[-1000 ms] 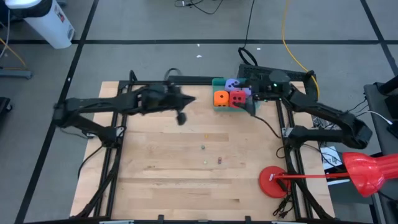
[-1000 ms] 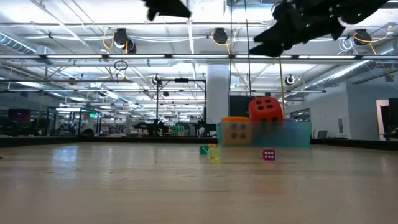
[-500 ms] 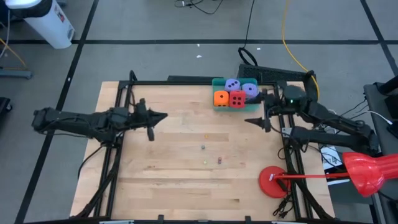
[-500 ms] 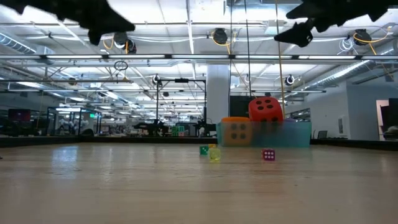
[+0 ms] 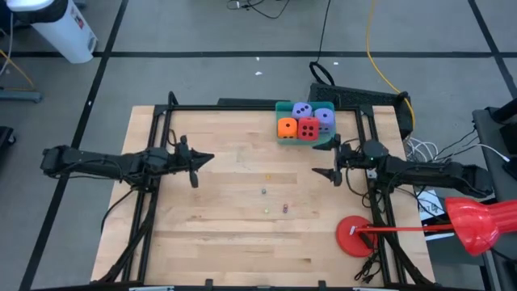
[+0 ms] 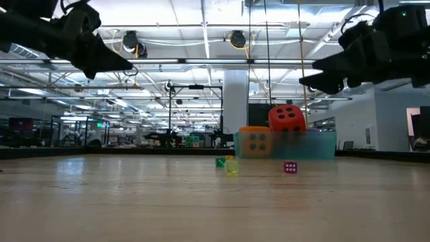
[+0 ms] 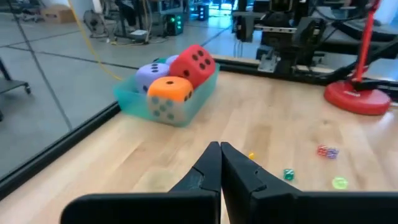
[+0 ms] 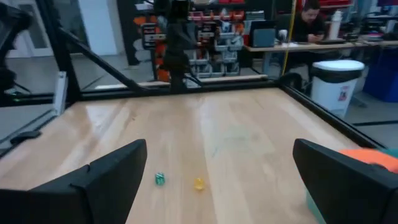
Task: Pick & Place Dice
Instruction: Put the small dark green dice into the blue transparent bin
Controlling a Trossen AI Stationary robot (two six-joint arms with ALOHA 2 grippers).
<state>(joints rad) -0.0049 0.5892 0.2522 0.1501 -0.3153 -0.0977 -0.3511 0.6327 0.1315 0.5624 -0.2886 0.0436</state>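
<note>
- From above, four foam dice are sitting packed in one teal bin [image 5: 284,139] at the far edge of the wooden table [image 5: 218,234]: one orange die [image 5: 287,127], one red die [image 5: 308,128] and two lavender dice [image 5: 302,110], the second lavender die [image 5: 324,117] lying just beside the first. The left gripper [image 5: 194,161] is hanging over the table's left side with its fingers pressed together, holding nothing. The right gripper [image 5: 332,163] is hovering over the right side, fingers spread wide and empty, close to the bin. Five tiny dice [image 5: 263,191] are lying near the table's middle, and one red round base [image 5: 354,236] with a red pole is standing near the front right corner.
- At table height, the red die [image 6: 287,117] is riding highest in the bin, the orange die [image 6: 254,141] is sitting at the bin's left end, and I am seeing tiny dice on the wood: green [image 6: 220,162], yellow [image 6: 232,167] and pink [image 6: 290,167]. Both arms are hanging above the tabletop.
- Through the left wrist camera, the two dark fingers [image 7: 208,167] are meeting tip to tip. Beyond them the bin is showing three dice, orange, red and one lavender.
- Through the right wrist camera, the two fingers [image 8: 112,168] are standing far apart with bare wood between them; two tiny dice, green [image 8: 160,178] and yellow [image 8: 199,183], are lying there. One person [image 8: 309,25] is sitting at a desk in the room behind.
</note>
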